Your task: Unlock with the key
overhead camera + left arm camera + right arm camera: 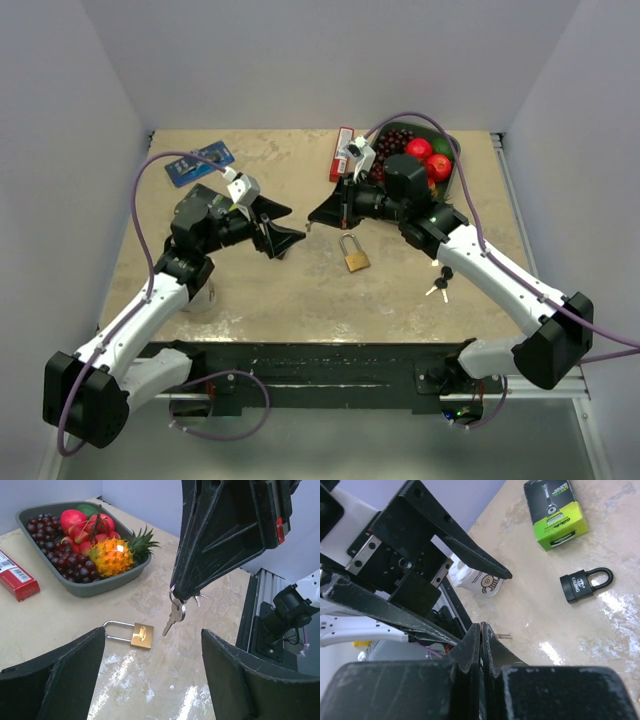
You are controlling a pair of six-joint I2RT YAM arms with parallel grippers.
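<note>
A brass padlock (354, 255) lies flat on the table between the arms; it also shows in the left wrist view (136, 634). My right gripper (314, 216) is shut on a key ring, and silver keys (175, 616) hang from its fingertips (184, 591) above the table, just left of the padlock. In the right wrist view the gripper (481, 628) is closed and a key tip (503, 636) sticks out beside it. My left gripper (280, 231) is open and empty, facing the right gripper; its fingers (55, 677) frame the padlock and the keys.
A black padlock (583, 585) and a green razor box (556, 511) lie on the left side. Black-headed keys (440, 282) lie near the right arm. A grey fruit tray (452, 135) and a red box (342, 152) stand at the back. A white cup (201, 297) stands beside the left arm.
</note>
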